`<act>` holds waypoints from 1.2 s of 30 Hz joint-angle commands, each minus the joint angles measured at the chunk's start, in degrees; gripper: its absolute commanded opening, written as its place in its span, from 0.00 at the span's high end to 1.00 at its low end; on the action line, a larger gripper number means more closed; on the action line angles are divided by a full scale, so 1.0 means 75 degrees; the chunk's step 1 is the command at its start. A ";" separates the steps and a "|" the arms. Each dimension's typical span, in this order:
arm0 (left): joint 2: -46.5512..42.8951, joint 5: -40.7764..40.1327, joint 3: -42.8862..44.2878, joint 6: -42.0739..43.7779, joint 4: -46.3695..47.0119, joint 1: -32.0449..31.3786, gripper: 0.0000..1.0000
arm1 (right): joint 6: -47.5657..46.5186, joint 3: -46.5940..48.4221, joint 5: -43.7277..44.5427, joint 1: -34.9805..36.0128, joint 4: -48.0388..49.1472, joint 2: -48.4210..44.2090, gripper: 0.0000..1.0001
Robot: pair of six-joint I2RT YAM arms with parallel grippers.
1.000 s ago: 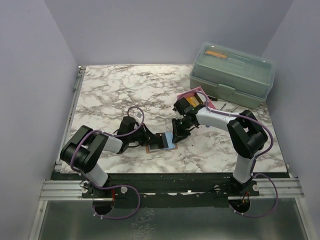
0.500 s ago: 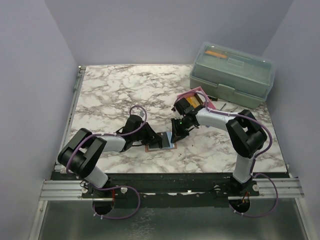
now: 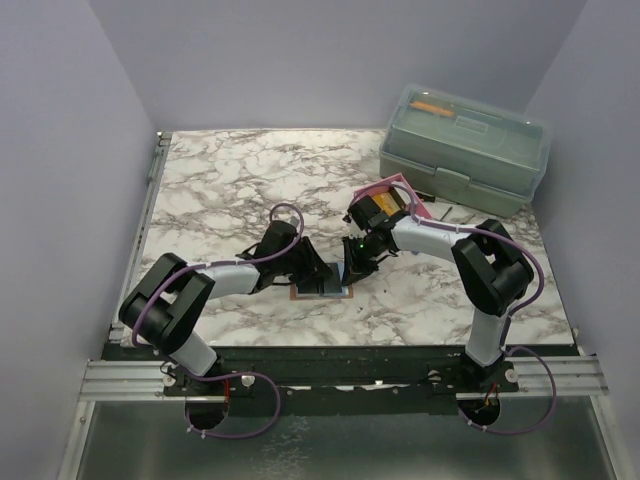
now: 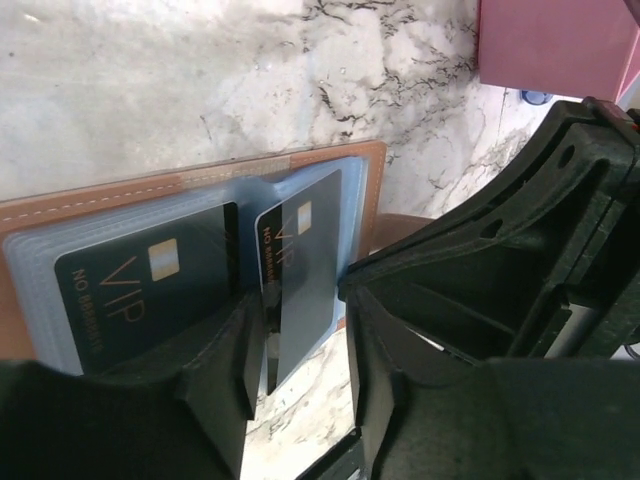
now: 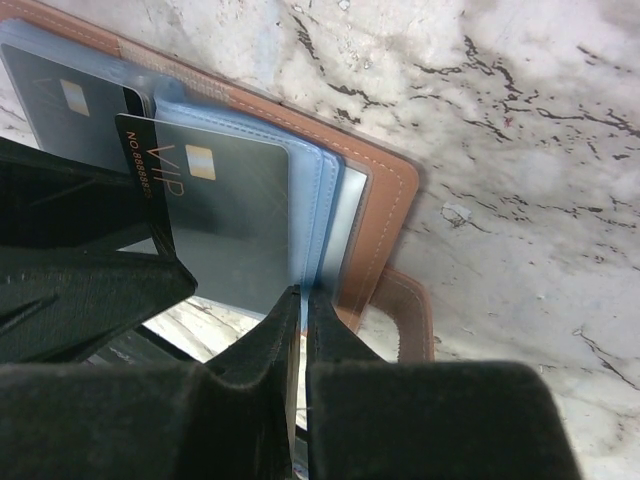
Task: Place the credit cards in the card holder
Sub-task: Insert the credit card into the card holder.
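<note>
From above, the card holder (image 3: 325, 291) is seen lying open on the marble desk (image 3: 220, 180), toward 6 o'clock of its middle. The left pincer (image 3: 320, 280) is brought onto it from 9 o'clock and the right pincer (image 3: 349, 273) from 1 o'clock. A grey-green toolbox (image 3: 465, 150) is set at the desk's 2 o'clock corner, with a pink tray (image 3: 388, 186) just at 7 o'clock of it. In the left wrist view, the holder's brown rim and clear sleeves are shown flat on the marble. One dark VIP card (image 4: 145, 290) is seated in a sleeve at 9 o'clock, and a second dark card (image 4: 300, 255) is lodged partway in the next sleeve. Its free end hangs out toward 6 o'clock into the gap of the left pincer, whose jaws are held apart and released. In the right wrist view, the right pincer is seen clenched to a sliver on the holder's thin blue-tinted sleeve edges, just beside the second card's edge. Whether that card is nipped as well cannot be told.
</note>
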 commanded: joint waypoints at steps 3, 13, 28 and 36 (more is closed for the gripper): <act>0.0160 0.0099 0.0345 0.0371 -0.0772 -0.0116 0.55 | -0.0136 0.0008 0.0052 0.0028 0.0291 0.0144 0.94; 0.0479 -0.0157 0.1115 0.0584 -0.1662 -0.0400 0.43 | -0.0334 0.0268 0.0318 -0.0017 0.0076 0.0158 0.94; 0.0038 0.0281 0.1224 0.0715 -0.2009 0.0520 0.51 | -0.0373 0.0281 0.0206 -0.0197 0.0070 0.0206 0.83; 0.0358 -0.0072 0.1410 0.0545 -0.2011 0.0558 0.49 | -0.0432 0.0681 0.0052 -0.0230 0.0075 0.0516 0.79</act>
